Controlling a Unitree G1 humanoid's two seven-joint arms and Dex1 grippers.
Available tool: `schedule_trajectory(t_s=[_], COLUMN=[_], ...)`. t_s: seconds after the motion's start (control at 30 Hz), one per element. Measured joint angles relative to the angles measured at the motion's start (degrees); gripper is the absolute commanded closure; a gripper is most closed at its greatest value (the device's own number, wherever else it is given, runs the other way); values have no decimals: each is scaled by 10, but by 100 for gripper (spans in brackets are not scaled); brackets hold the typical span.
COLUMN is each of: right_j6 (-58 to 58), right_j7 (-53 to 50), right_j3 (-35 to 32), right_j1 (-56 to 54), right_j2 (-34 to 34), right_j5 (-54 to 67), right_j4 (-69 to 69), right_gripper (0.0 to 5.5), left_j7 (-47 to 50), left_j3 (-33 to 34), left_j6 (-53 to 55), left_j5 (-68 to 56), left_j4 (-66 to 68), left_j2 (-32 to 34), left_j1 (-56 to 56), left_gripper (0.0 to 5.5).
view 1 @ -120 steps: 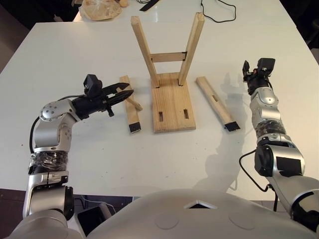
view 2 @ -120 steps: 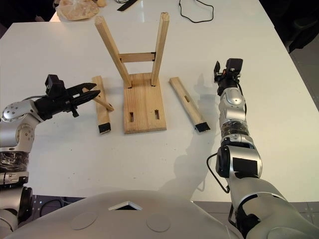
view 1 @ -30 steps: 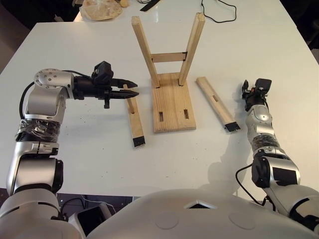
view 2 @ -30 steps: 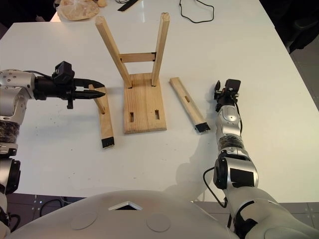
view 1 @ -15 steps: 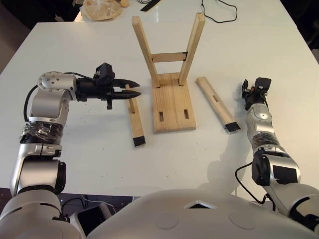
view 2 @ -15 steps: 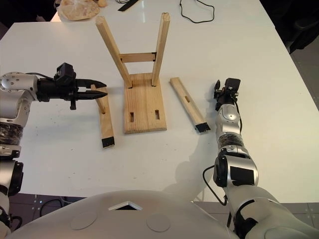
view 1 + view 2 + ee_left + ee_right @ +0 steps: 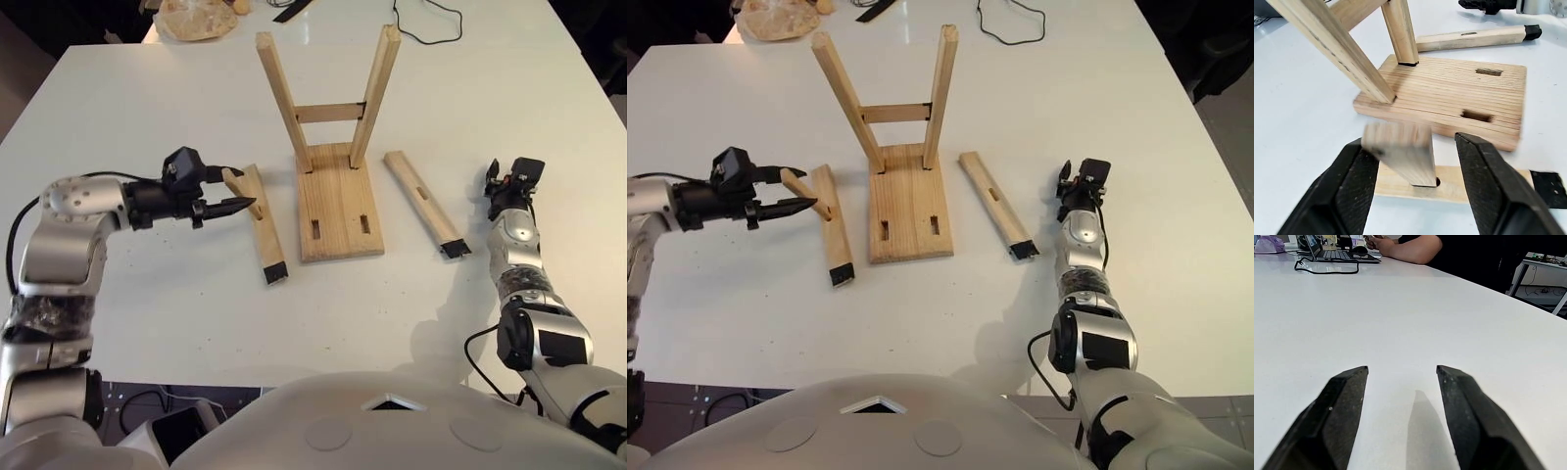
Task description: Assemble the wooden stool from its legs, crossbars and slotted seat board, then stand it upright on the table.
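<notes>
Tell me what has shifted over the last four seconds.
The left loose leg with its crossbar stub slid nearer the robot. The left claw shifted nearer too, open around the stub. The right claw came back toward the robot, open. Seat board, its two fitted legs and the right loose leg stayed.

Left arm: elbow bent outward, forearm roughly level, directed at the seat board (image 7: 338, 201) from its left. Left claw (image 7: 235, 193): just left of the seat board, tips aimed toward it, fingers parted. Right arm: stretched forward, well right of the seat board, forearm low over the desk (image 7: 176, 294). Right claw (image 7: 500, 176): pointing away from the torso, fingers spread.
</notes>
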Motion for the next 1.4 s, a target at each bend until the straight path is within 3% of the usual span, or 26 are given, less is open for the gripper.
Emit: schedule_trajectory(t_s=[0.23, 0.57, 0.7, 0.83, 1.03, 1.27, 1.4], right_j6=[0, 6, 5, 5, 5, 3, 0], right_j7=[-5, 1, 0, -1, -12, -19, -22], right_j3=[-1, 8, 12, 16, 15, 13, 15], right_j1=[11, 11, 13, 14, 8, 3, 3], right_j2=[-1, -8, -8, -4, -1, -1, 0], right_j5=[-1, -3, -3, -5, -10, -14, -16], right_j4=[-12, -13, -16, -20, -13, -4, -4], right_gripper=[293, 293, 293, 293, 293, 293, 293], left_j7=[156, 487, 629, 753, 802, 793, 792], left_j3=[67, 178, 169, 99, 52, 64, 71], left_j6=[73, 134, 147, 157, 147, 114, 154], left_j5=[-49, -186, -199, -140, -87, -48, -77], left_j4=[-112, -185, -207, -218, -225, -205, -166], left_j2=[-82, -264, -346, -438, -486, -473, -493], left_j1=[59, -74, -112, -96, -74, -96, -88], left_gripper=[281, 281, 281, 281, 281, 281, 281])
